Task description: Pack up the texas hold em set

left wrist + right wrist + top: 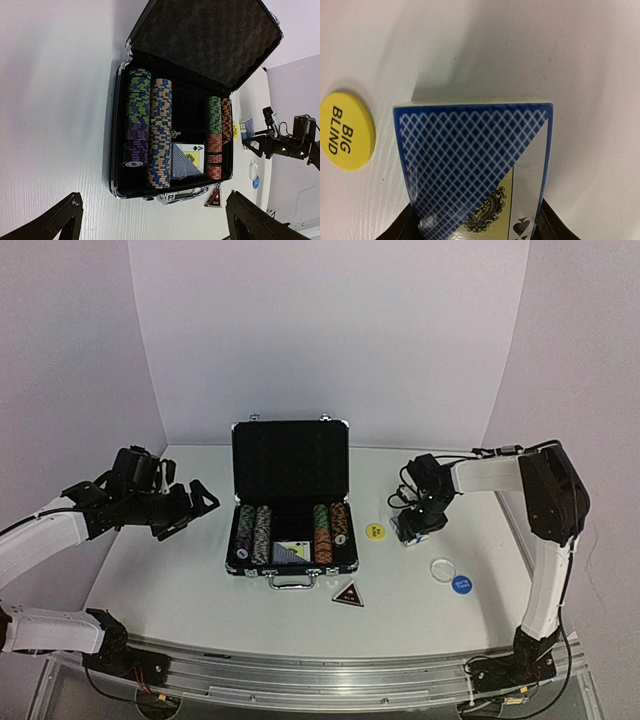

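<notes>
Top external shows four chip rows [262, 533], three discs [375, 531]

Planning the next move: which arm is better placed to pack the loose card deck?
Right. The right gripper sits around the deck beside the yellow disc; the left gripper hangs open left of the case.

Briefcase [290, 455] open, chips [262, 532] racked; blue deck [475, 170] beside yellow disc [345, 130].
</notes>
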Motion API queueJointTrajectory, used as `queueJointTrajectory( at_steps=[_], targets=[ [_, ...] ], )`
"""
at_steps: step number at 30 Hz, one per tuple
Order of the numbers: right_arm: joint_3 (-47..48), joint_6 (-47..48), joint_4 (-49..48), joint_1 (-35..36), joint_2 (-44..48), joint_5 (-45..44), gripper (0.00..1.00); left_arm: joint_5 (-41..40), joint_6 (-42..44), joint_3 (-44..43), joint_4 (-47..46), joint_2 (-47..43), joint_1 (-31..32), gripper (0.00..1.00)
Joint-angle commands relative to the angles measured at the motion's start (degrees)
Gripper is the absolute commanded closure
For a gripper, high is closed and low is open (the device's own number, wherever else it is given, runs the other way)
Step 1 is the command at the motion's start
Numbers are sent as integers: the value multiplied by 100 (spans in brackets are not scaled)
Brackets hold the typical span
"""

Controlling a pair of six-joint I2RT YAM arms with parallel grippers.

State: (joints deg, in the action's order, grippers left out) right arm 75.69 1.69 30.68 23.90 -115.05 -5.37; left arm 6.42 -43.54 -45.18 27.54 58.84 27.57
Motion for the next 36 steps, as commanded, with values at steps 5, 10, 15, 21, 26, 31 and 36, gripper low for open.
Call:
queueJointTrajectory(
  at_steps=[5, 10, 15, 21, 26, 31, 36],
  targets=[
    [-321, 404, 182, 109, 1132, 140, 64, 1147, 118, -395, -648, 462, -15, 0],
    [-479, 538, 358, 439, 2046, 1159, 62, 2311, 31, -651, -1458, 943, 1, 0],
    [-411, 746, 618, 1262, 2553, 1919, 61, 3543, -444, -1067, -2404, 1930, 264, 0],
    [-23, 860, 851, 1936, 2495, 2162, 61, 4170, -725, -1914, -2696, 3384, 1024, 1],
    [140, 1011, 902, 2327, 2307, 1897, 61, 4909, -1401, -2049, -3586, 4204, 1253, 5],
    [223, 1131, 902, 2537, 2251, 1773, 61, 5176, -1664, -2026, -3957, 4459, 1421, 7],
    [270, 1235, 905, 2624, 2217, 1792, 61, 5464, -1982, -1907, -4377, 4538, 1575, 8]
  ],
)
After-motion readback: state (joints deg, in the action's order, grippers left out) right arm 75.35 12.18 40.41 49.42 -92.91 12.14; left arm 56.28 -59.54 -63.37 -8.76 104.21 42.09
